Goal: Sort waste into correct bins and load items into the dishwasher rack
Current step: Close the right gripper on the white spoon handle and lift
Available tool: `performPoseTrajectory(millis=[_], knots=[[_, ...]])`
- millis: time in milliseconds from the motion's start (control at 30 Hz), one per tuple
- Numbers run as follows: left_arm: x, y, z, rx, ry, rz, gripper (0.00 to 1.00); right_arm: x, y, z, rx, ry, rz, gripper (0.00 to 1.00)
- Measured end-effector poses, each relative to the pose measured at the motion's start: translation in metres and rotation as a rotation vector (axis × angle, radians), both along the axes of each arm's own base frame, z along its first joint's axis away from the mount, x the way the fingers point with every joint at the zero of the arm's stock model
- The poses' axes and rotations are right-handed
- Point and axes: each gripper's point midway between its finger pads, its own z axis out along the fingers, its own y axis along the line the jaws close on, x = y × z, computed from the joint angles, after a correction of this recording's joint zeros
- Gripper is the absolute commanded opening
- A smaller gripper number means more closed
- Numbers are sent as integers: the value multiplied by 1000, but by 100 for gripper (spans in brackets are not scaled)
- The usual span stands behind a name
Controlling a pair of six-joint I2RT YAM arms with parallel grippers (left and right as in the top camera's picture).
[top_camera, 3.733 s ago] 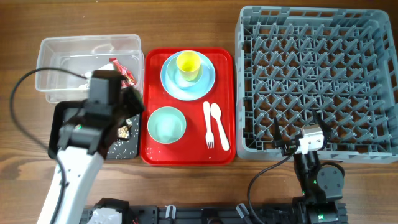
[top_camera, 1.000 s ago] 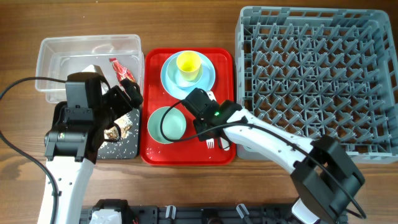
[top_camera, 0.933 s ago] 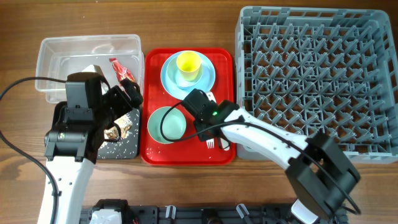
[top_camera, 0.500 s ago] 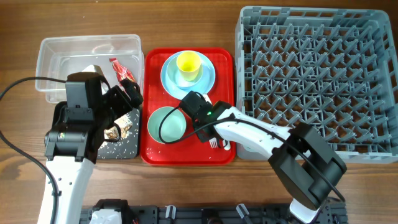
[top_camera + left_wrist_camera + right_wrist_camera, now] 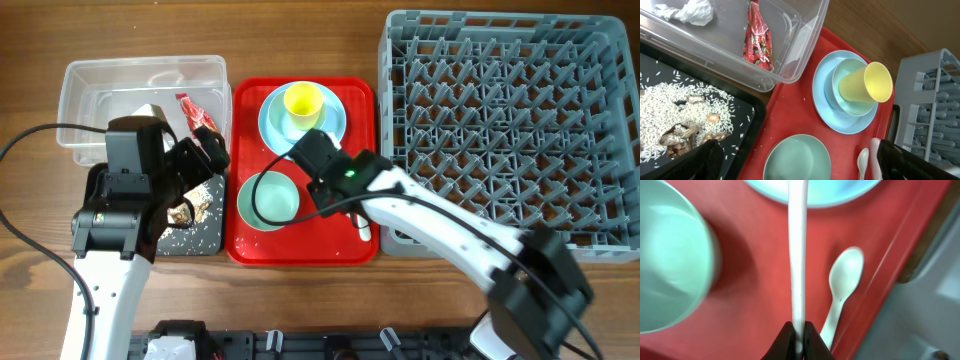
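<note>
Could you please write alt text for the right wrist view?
The jaws are shut on a white fork, its handle running straight up the frame above a red tray. A white spoon lies right of it, a pale green bowl left.

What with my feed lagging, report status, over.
Right pincer shut on fork, over red tray. Left pincer open, empty. Spoon lies close beside fork.
</note>
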Motion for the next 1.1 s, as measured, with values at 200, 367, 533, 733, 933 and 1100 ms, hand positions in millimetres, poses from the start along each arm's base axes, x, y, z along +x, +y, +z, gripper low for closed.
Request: performPoseTrajectory(millis=[200,367,533,733,933,1100], knots=[[0,0,0,0,0,-1,100,32,-55,54,108,-89,-202,4],[0,0,0,0,0,0,100,66,-126,54,106,-96,-434,4],[0,0,0,0,0,0,100,82,-138,44,129,-91,-489,4],[0,0,0,0,0,0,100,95,-132,26,140,-84,-500,6],[0,0,0,0,0,0,100,96,-130,14,122,-58,-486,27],[0,0,0,0,0,0,100,91,-122,12,132,-25,-397,36]])
